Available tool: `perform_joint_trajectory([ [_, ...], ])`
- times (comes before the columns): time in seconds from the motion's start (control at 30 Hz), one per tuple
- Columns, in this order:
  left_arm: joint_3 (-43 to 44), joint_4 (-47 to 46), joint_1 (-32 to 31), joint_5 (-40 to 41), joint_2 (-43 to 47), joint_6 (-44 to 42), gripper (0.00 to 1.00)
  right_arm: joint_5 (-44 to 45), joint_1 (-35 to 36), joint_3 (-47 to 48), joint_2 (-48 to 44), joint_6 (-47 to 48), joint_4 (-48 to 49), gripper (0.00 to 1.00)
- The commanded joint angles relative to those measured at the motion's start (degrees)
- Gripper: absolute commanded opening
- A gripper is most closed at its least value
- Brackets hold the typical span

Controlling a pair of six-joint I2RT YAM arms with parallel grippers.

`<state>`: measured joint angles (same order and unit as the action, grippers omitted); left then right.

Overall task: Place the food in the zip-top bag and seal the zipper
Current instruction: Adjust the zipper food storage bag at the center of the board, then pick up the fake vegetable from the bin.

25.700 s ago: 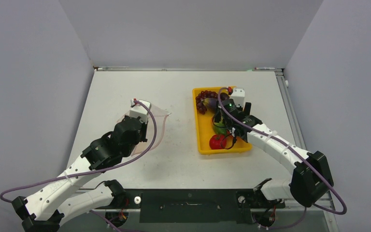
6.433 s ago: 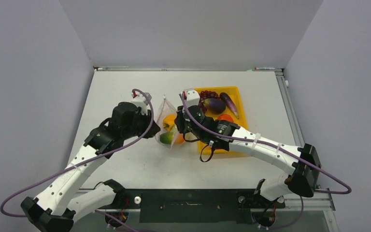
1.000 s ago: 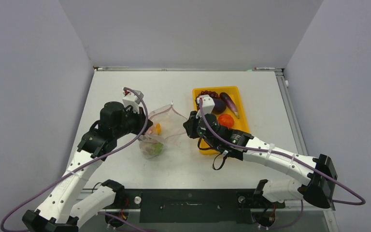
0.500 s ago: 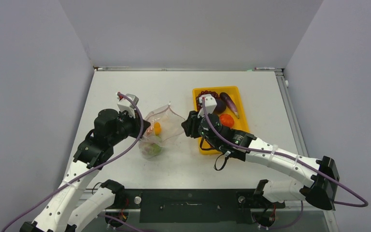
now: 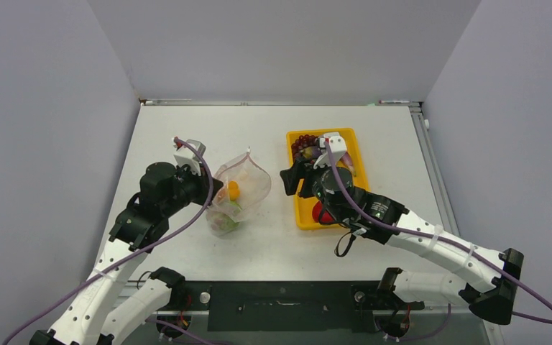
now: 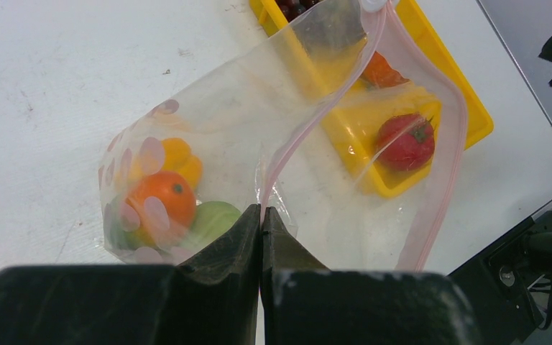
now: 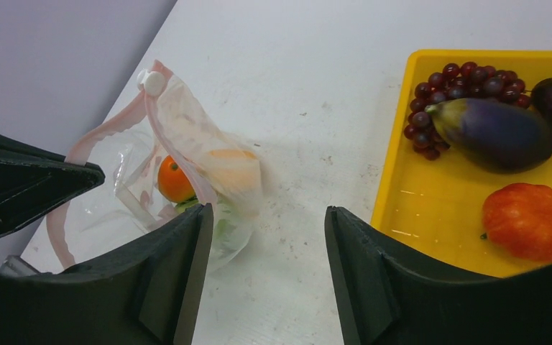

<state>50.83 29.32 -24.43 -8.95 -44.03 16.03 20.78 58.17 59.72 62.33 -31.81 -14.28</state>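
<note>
Pinching the zipper (image 6: 330, 100) of the zip-top bag (image 6: 223, 136), the left gripper (image 6: 261, 215) has both fingers pressed together on the pink strip. The bag mouth stands open ahead of these fingertips. An orange piece (image 6: 159, 200) and a green round fruit (image 6: 212, 219) lie inside the bag, just left of them. The right gripper (image 7: 266, 212) has its fingers spread with nothing between them. Ahead-left of its fingers is the bag. Ahead-right is the yellow tray (image 7: 431, 215), holding the grape bunch (image 7: 460, 86), an eggplant (image 7: 492, 133) and a red piece (image 7: 532, 219).
</note>
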Motion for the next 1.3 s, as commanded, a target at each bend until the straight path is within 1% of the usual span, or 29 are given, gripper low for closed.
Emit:
perform_joint_trajectory([
  [0.0,0.1,-2.5,0.3,0.9,0.9,-0.1,0.0,6.8,-0.5,2.4,-2.0,2.5,-3.7,0.6],
  [0.17,0.0,-2.3,0.3,0.9,1.0,-0.2,0.0,11.6,-1.6,1.7,-2.5,3.6,-8.1,0.67],
  [0.33,0.0,-2.3,0.3,0.9,1.2,-0.1,0.0,14.0,-3.4,-0.7,-2.2,3.4,-10.9,0.72],
  [0.4,0.0,-2.2,0.3,0.9,1.2,0.0,0.0,16.0,-4.0,-2.2,-1.9,2.9,-11.1,0.77],
  [0.47,0.1,-2.2,0.3,1.0,1.2,0.0,0.0,17.5,-5.3,-4.0,-1.1,2.2,-11.1,0.84],
  [0.57,-0.1,-2.2,0.3,1.1,1.6,-0.1,0.0,17.1,-8.6,-5.4,0.9,0.8,-11.0,0.93],
  [0.73,-0.2,-2.1,0.2,1.1,1.9,0.1,0.0,11.3,-15.2,-7.6,4.6,0.2,-8.3,1.0],
  [0.77,-0.2,-2.1,0.2,1.1,1.8,0.1,0.0,9.8,-16.7,-7.9,5.7,0.2,-7.7,0.96],
  [0.87,-0.3,-2.2,0.2,1.1,2.0,0.1,0.0,6.6,-19.8,-8.7,8.1,-0.5,-6.3,0.9],
  [1.27,-0.3,-2.1,0.2,0.8,2.0,0.1,0.0,-2.8,-29.0,-11.4,15.7,-2.3,1.4,0.9],
])
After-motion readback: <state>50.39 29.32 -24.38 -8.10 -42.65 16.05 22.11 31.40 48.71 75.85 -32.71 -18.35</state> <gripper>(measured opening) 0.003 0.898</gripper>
